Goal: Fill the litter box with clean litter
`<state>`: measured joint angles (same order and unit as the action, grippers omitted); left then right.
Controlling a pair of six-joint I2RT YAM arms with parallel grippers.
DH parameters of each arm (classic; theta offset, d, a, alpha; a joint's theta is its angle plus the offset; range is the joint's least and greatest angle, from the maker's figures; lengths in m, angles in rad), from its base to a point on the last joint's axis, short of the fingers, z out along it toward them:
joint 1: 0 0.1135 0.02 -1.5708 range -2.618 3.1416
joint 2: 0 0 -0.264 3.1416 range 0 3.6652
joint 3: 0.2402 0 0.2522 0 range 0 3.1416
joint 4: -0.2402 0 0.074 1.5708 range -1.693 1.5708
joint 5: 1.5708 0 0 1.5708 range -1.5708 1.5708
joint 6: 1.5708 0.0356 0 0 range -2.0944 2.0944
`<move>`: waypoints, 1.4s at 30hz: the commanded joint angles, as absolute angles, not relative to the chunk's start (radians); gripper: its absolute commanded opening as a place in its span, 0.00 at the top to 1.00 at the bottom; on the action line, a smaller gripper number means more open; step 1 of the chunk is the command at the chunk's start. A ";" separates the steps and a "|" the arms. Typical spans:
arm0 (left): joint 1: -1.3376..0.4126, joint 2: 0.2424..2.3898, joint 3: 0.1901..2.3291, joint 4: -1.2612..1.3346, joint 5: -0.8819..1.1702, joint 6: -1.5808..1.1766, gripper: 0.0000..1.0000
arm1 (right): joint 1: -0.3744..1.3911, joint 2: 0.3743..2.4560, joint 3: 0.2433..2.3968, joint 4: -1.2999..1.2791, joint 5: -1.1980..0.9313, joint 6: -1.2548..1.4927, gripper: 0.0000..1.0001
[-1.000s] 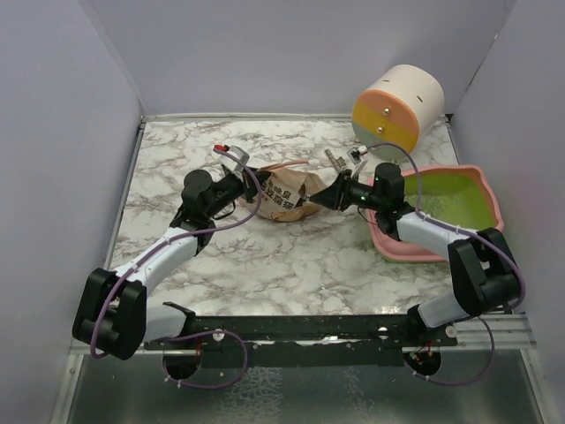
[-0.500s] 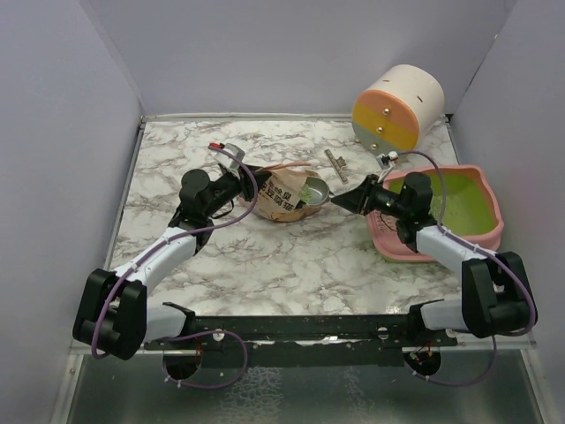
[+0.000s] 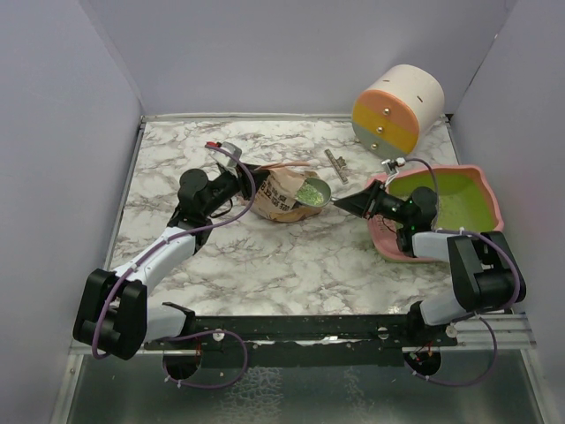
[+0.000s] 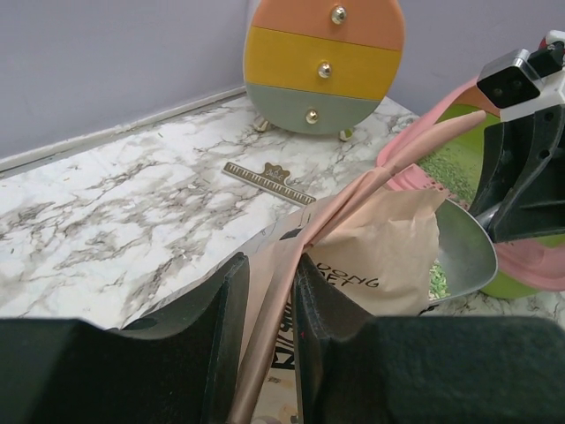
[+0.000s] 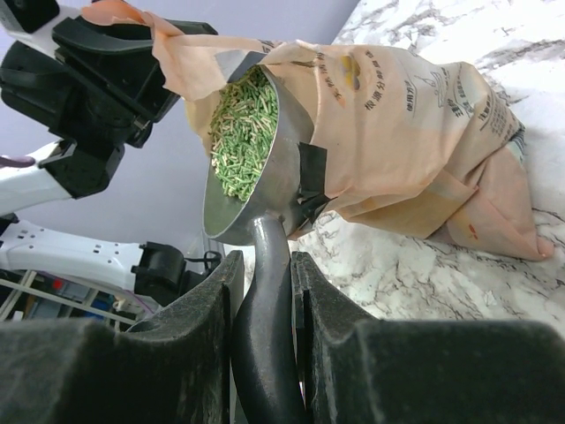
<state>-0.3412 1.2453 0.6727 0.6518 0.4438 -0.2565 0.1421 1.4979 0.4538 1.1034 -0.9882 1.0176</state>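
The tan paper bag (image 3: 275, 200) lies on its side mid-table. My left gripper (image 3: 244, 185) is at its left end, open, with the bag's pink handle (image 4: 278, 305) running loosely between the fingers. My right gripper (image 3: 347, 205) is shut on the dark handle of the silver scoop (image 5: 281, 181). The scoop's bowl sits at the bag's mouth, heaped with green clean litter (image 3: 311, 191) (image 5: 238, 132). To the right is the pink litter box (image 3: 395, 245), with a thin speckled layer over its lime-green inside (image 4: 456, 159). The right arm reaches across its near-left rim.
A round cream drum (image 3: 397, 109) with orange, yellow and grey bands stands at the back right, close behind the litter box. A small metal strip (image 3: 335, 165) lies between the bag and the drum. Grey walls close in the marble table on three sides.
The scoop has come out of the bag loaded with green litter, and the right arm has drawn back towards the litter box. My left gripper's jaws have parted around the bag's handle.
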 commanded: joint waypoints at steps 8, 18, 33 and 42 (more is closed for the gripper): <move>-0.331 1.225 0.692 0.755 0.459 -0.308 0.72 | 0.150 1.552 0.482 1.326 -1.058 1.118 0.99; -0.330 1.216 0.684 0.766 0.454 -0.310 0.71 | 0.150 1.426 0.554 0.801 -0.951 0.826 0.99; -0.321 1.212 0.678 0.766 0.387 -0.337 0.67 | 0.087 1.093 0.542 0.339 -0.808 0.727 0.99; -0.316 1.215 0.680 0.767 0.388 -0.350 0.66 | -0.068 0.903 0.540 0.110 -0.835 0.678 0.99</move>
<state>-0.3218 1.2339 0.6727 0.7261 0.4080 -0.3313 -0.0086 0.9836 0.5217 0.2245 -0.8349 0.7185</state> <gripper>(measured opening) 0.335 0.243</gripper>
